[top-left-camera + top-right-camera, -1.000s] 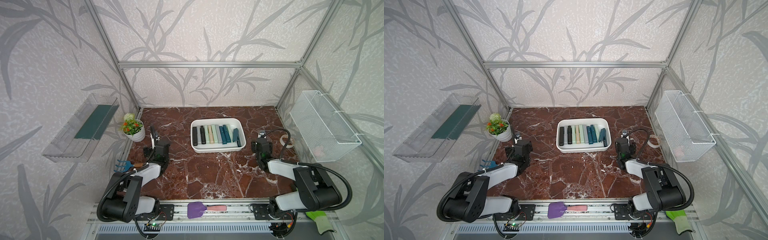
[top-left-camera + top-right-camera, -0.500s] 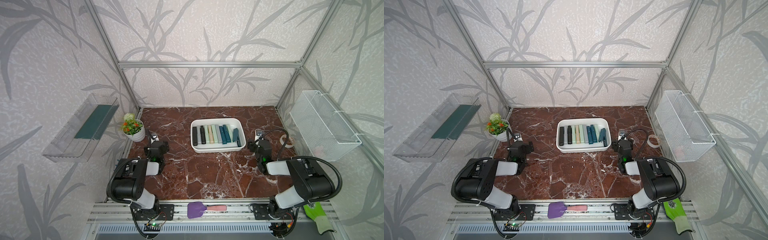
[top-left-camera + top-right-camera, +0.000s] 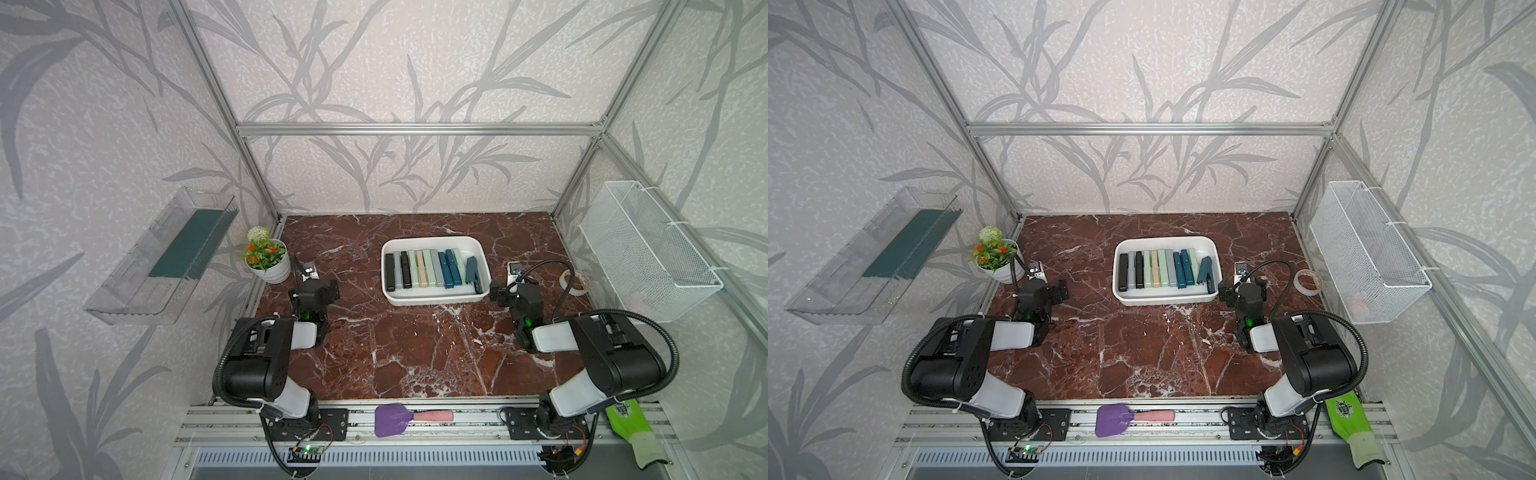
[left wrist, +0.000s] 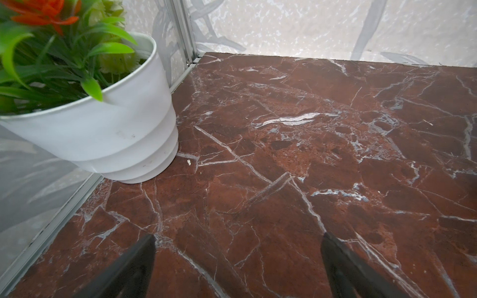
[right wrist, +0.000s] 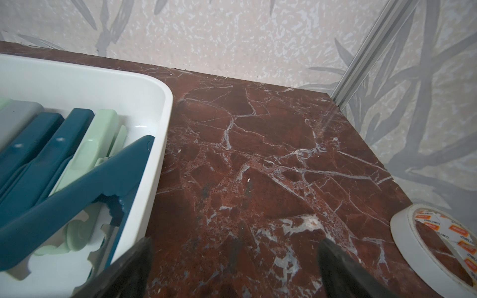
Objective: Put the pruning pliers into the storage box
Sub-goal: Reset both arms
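Front rail, six o'clock: a purple spatula (image 3: 411, 417) is seen lying outside the job.
Left gripper (image 4: 237, 240): parked at nine o'clock, jaws spread wide, nothing held, only bare marble tabletop (image 4: 284, 154) between them.
Right gripper (image 5: 232, 242): at three o'clock, just beside the box wall, jaws spread, nothing carried.
Storage box (image 3: 432, 300): set at twelve o'clock.
Pruning pliers (image 3: 424, 269): lined up inside; the dark teal one (image 3: 473, 274) nearest the right gripper lies tilted.
Progress: none is spotted outside the box, so the task is judged finished.
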Motion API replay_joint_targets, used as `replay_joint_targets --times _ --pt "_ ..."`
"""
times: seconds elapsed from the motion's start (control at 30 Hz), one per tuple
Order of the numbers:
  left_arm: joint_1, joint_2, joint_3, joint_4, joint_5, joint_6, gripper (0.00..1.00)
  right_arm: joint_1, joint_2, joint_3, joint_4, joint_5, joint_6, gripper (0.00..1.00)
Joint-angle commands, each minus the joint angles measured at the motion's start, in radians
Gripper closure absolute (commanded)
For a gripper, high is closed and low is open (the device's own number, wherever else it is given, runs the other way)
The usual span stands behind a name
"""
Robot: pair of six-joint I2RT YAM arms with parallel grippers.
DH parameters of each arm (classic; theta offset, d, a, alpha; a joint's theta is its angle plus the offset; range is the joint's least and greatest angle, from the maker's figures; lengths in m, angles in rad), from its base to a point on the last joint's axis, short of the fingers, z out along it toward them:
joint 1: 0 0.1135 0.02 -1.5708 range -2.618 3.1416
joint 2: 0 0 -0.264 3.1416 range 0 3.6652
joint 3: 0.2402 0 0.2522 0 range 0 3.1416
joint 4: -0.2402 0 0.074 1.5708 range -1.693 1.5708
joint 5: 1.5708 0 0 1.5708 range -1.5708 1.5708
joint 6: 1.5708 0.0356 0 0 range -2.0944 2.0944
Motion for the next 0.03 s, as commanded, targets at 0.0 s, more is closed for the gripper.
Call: replay_joint_targets --times 0.0 --pt "0.006 -0.019 0.017 -0.001 0.006 0.014 0.01 -0.010 0.005 0.018 0.009 -0.037 0.002 0.01"
